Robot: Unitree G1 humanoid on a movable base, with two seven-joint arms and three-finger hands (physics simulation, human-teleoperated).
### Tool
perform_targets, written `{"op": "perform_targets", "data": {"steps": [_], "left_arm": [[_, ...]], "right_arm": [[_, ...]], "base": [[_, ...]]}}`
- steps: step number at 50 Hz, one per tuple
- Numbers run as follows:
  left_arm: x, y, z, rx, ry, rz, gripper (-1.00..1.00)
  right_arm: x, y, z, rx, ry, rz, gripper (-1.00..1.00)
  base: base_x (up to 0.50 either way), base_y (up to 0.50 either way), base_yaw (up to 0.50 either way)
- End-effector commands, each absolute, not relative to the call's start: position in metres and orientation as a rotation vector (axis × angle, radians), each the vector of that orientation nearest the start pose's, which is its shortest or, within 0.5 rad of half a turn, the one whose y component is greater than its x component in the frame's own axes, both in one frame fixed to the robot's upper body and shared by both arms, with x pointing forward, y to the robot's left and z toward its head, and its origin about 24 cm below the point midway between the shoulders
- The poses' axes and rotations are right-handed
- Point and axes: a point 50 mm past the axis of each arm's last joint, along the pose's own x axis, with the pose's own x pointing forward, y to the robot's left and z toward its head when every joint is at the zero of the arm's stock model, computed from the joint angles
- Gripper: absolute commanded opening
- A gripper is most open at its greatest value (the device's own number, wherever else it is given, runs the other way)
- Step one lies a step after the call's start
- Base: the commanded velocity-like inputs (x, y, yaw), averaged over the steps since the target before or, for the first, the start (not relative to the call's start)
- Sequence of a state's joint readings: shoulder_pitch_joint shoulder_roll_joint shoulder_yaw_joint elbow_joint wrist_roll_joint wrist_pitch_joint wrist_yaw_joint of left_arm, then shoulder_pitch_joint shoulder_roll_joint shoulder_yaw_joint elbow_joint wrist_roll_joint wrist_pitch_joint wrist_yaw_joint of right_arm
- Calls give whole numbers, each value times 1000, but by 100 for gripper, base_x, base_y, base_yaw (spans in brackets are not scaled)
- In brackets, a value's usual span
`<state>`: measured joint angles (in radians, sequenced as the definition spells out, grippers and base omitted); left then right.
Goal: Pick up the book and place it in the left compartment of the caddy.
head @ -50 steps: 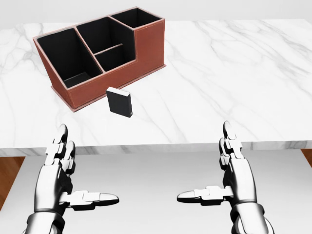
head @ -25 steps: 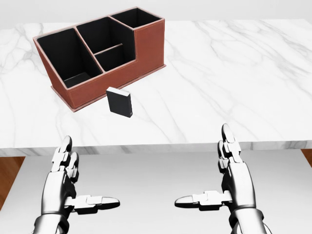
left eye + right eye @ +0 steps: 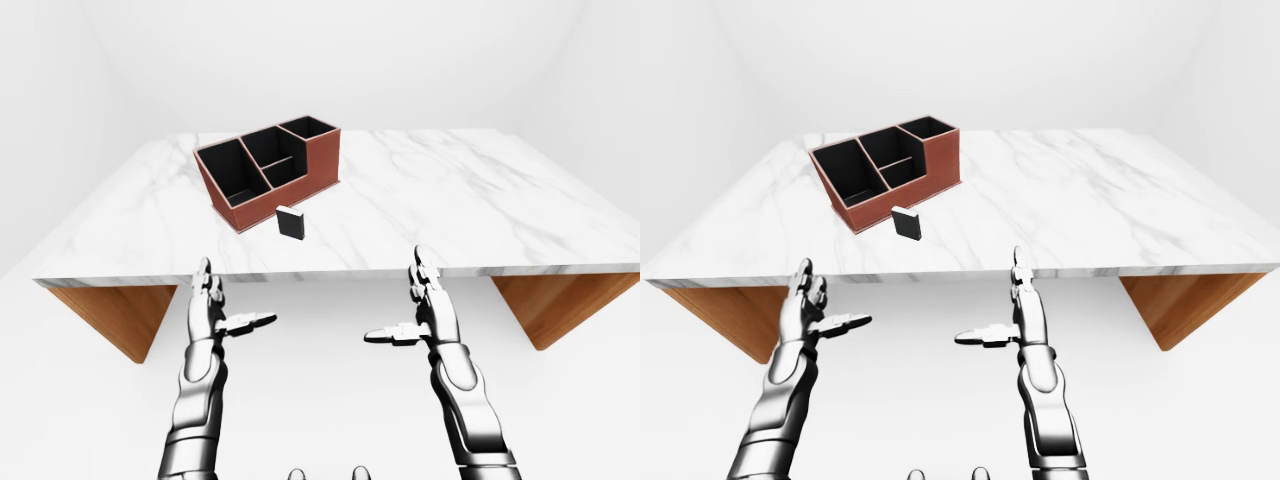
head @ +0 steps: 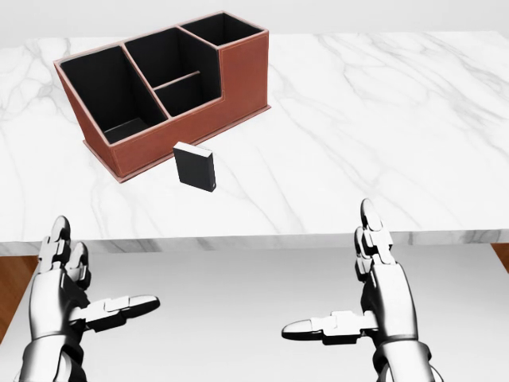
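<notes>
A small black book (image 4: 196, 167) stands upright on the white marble table (image 4: 382, 119), just below the caddy in the head view. The brown caddy (image 4: 242, 73) has black insides; its large left compartment (image 4: 103, 87) holds nothing. Both silver hands hover below the table's near edge, away from the book. My left hand (image 4: 99, 274) is open at the lower left, fingers up and thumb pointing right. My right hand (image 4: 334, 278) is open at the lower right, thumb pointing left. Neither hand touches anything.
The table's near edge (image 4: 254, 239) runs across the head view between the hands and the book. Wooden supports (image 3: 120, 315) (image 3: 560, 300) sit under both ends of the table in the left-eye view. White floor and walls surround it.
My left hand has swung out to the left and slightly down in the head view. The right hand has barely shifted. Book and caddy are unmoved.
</notes>
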<state>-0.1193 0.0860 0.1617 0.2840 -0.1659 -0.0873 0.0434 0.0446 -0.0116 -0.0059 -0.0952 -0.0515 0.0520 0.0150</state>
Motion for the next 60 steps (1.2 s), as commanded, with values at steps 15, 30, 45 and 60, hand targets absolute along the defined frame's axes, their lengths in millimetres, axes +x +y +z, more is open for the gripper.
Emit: {"op": "perform_targets", "data": {"steps": [15, 30, 45, 60], "left_arm": [[275, 224, 38, -127, -19, 291, 100], [272, 241, 53, -129, -81, 353, 100], [268, 252, 73, -135, -168, 398, 100], [263, 263, 81, -135, -199, 438, 100]], "right_arm": [[242, -153, 58, -62, -22, -5, 100], [244, -155, 60, -72, -29, -3, 100], [242, -154, 62, -79, -40, -5, 100], [238, -152, 101, -112, -205, -17, 100]], "base": [[0, 0, 0], [0, 0, 0], [0, 0, 0], [0, 0, 0]]}}
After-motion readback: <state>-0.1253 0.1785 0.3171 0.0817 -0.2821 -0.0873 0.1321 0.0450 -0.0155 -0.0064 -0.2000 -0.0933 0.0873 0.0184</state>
